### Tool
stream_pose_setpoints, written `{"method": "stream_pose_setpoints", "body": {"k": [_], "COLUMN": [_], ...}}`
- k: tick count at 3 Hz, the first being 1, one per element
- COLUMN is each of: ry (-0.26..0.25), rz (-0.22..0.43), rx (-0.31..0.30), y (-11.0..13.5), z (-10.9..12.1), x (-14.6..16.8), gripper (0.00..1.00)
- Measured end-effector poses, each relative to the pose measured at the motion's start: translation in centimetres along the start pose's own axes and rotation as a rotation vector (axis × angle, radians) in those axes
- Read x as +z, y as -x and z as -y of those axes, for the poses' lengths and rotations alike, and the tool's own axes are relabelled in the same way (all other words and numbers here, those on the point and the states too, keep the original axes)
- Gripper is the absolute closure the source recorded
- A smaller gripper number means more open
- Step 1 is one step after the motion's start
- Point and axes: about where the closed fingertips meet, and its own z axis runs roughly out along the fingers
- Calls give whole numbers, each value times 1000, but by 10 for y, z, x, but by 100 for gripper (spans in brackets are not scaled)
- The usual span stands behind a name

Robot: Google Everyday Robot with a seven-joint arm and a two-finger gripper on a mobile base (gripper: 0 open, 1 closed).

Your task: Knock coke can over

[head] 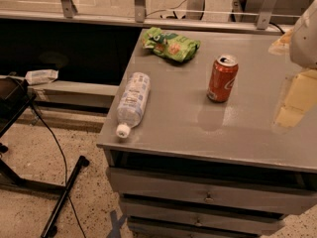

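Nearest is the front of a grey cabinet [163, 182] with its drawers. On its top, at the front left corner, a clear water bottle [132, 102] lies on its side, the white cap toward the front edge; its label has print too small to read. Further back, right of the centre, the coke can [222, 79] stands upright and alone, well apart from the bottle. It is red-orange with a silver top, and white script curves down its side, though the words cannot be read. Behind it, near the back edge, lies a crumpled green snack bag [171, 44]. The gripper [305, 33] is a pale shape at the right edge, apart from the can; it is open.
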Motion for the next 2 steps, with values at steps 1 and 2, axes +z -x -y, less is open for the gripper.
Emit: {"method": "stream_pose_setpoints", "body": {"k": [1,2], "ry": [0,-65], "rz": [0,63], "rx": [0,3], "y": [0,1], "z": [0,21], "x": [0,1], "gripper": [0,0]}}
